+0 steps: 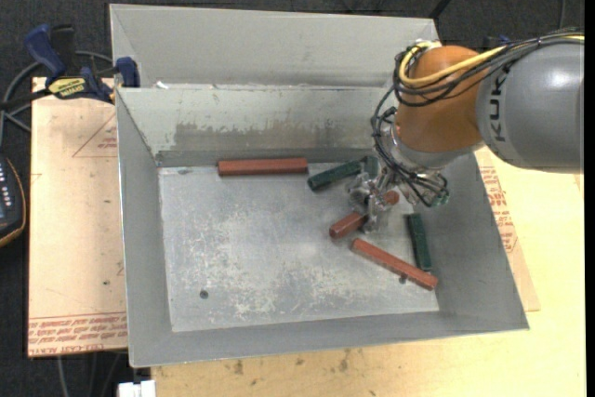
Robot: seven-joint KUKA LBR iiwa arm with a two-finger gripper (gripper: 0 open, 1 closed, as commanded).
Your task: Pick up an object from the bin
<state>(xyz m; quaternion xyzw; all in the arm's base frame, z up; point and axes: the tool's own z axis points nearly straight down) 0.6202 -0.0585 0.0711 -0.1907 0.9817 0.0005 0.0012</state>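
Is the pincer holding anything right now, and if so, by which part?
Cannot be told. The pincer is down over the middle of the short red-brown block, but a grip on it isn't visible.

Three red sticks point(262, 166), two green sticks point(418, 240)

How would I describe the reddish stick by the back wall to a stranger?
Start at the back wall of the grey bin. At its foot lies a long reddish-brown stick, parallel to it. It alone lies apart, left of the sticks clustered by the tool.
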